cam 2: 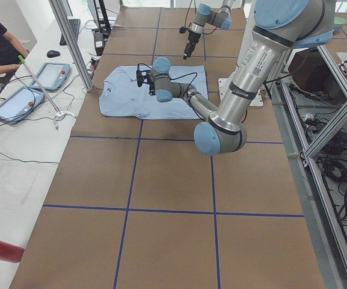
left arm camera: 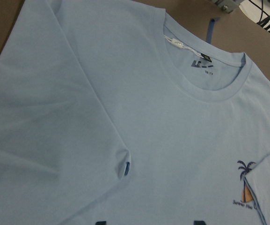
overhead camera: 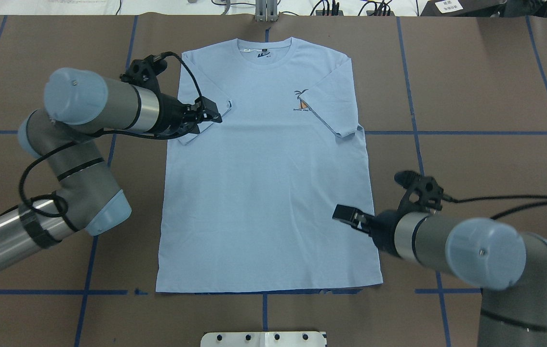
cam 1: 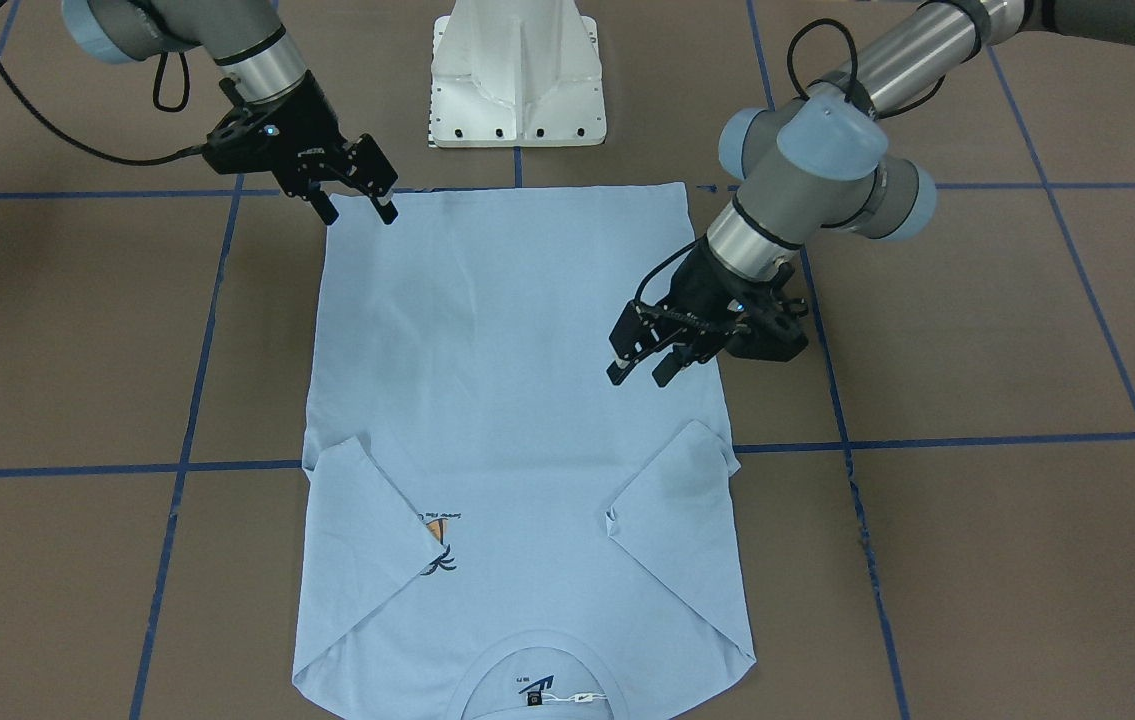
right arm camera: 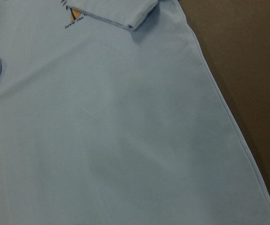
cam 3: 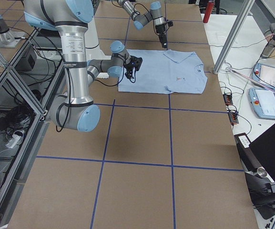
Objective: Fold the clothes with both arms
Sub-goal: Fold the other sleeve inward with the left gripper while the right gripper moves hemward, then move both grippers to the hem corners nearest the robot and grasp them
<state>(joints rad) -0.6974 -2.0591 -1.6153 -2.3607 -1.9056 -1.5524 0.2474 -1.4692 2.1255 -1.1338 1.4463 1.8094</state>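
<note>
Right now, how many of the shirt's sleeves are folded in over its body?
2. One sleeve lies folded inward on the robot's left side, near the left gripper; the other sleeve on its right side, its edge covering part of the palm-tree print. Neither is hidden.

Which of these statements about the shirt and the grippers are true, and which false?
1. Both sleeves are folded in over the shirt. True.
2. The collar lies nearest the base. False: the hem lies nearest it, and the collar is at the far side.
3. The left gripper and the right gripper are both open. True.
4. The print shows whole. False: a sleeve's edge covers part of it.
5. The right gripper is at the collar. False: it is by the hem.
</note>
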